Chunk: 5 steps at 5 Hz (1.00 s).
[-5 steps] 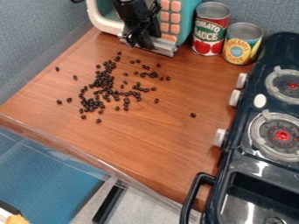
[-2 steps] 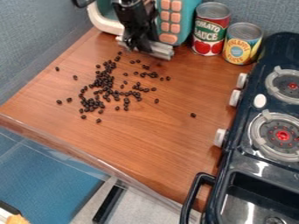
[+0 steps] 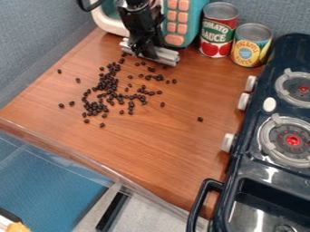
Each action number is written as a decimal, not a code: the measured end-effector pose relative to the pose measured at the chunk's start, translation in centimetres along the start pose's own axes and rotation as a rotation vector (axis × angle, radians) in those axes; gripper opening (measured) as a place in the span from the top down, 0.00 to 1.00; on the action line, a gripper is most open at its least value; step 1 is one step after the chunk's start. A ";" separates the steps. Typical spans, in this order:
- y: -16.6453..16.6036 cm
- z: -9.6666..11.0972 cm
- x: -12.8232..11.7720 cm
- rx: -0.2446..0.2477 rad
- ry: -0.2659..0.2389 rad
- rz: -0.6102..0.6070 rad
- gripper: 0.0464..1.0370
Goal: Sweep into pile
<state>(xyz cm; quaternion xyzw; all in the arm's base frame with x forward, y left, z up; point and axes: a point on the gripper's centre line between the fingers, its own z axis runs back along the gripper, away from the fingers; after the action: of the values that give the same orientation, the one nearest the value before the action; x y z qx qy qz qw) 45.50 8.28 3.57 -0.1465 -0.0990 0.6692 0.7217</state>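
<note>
In the camera view, the black hand (image 3: 144, 49) is observed over the far part of the desk (image 3: 163, 149), in front of the teal toy microwave (image 3: 194, 20). A silver bar (image 3: 167, 56) is pinched in it and is held slantwise. Black beans (image 3: 106, 85) are found scattered on the desk, the nearest just beside the bar; one is noted well apart, toward the stove (image 3: 243, 158).

The black robot arm (image 3: 137, 17) enters at the top edge, left of centre, slanting steeply down and slightly rightward; at its end the black hand (image 3: 145, 50) hangs, pointing downward.
</note>
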 end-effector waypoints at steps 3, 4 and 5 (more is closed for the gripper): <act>0.5 -0.6 0.1 -0.003 -0.017 0.026 0.70; 1.7 -0.8 -0.4 0.004 -0.011 0.046 0.70; 2.8 -0.5 -0.8 0.003 -0.001 0.070 0.70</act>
<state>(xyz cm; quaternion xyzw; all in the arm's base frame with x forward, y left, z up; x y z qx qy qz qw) 42.95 7.58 2.20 -0.1485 -0.0932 0.6944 0.6980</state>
